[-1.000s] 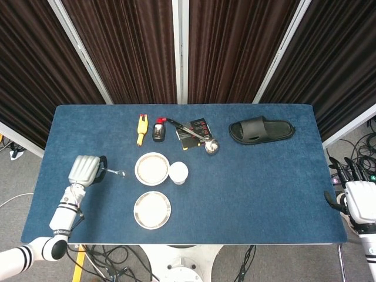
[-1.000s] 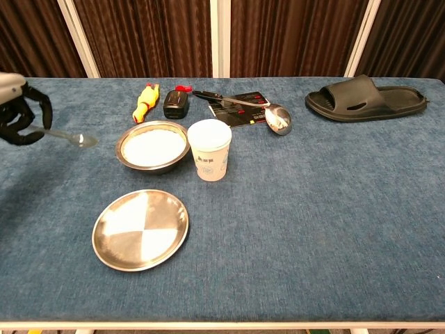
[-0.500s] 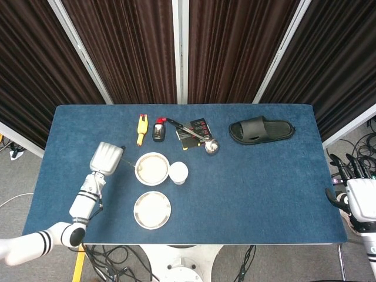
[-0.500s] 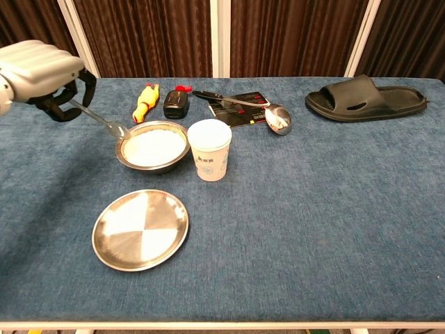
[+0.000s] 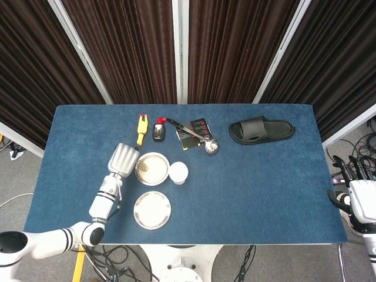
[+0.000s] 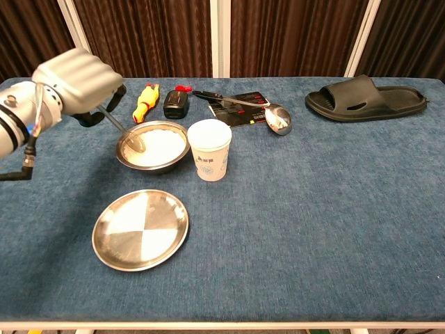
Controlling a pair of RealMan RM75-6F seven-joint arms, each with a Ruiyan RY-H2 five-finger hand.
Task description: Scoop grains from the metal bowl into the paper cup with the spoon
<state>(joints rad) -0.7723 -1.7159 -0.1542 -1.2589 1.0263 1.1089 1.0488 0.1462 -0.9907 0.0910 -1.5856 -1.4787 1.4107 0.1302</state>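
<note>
Head view: my left robot hand point(image 5: 124, 158) sits just left of the metal bowl point(image 5: 152, 168); right robot hand point(image 5: 358, 197) hangs off the worktop point(image 5: 264, 182) edge, fingers spread, empty. Chest view: left robot hand point(image 6: 78, 81) grips the spoon point(image 6: 125, 132), tip dipped in the bowl's grains point(image 6: 156, 147); paper cup point(image 6: 209, 158) touching the bowl's right.

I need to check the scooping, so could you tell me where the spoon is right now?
In the chest view the spoon is held by the left hand, its tip dipped into the metal bowl, left of the paper cup.

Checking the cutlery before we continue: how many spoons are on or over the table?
2: a small metal spoon held in the left robot hand, dipping into the metal bowl; a large metal ladle-like spoon near the black card.
</note>
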